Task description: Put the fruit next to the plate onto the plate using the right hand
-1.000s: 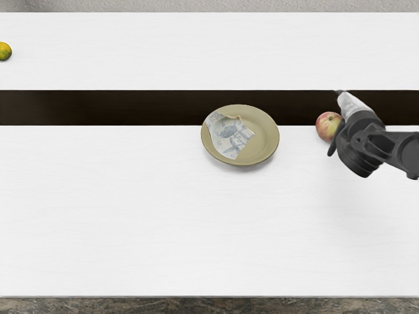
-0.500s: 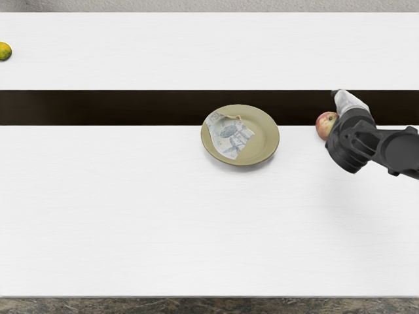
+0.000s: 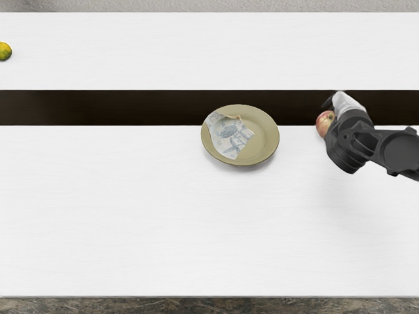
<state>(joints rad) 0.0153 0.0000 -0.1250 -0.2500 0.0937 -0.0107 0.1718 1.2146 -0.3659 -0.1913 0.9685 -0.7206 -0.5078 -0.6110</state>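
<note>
A red-yellow apple point(image 3: 323, 122) sits on the white table at the edge of the dark gap, to the right of the olive plate point(image 3: 268, 148). My right hand point(image 3: 336, 119), black with a pale wrist part, comes in from the right edge and lies against the apple's right side, hiding about half of it. From this angle I cannot make out how the hand stands on the fruit. The plate bears a blue-white patterned patch on its left half. The left arm does not show.
A dark gap point(image 3: 131, 108) runs across the table between the far and near white surfaces. A small yellow-green fruit point(image 3: 4, 51) lies at the far left edge on the far surface.
My right hand has moved left and a little up, from just beside the apple to over its right side. The apple and plate have not moved.
</note>
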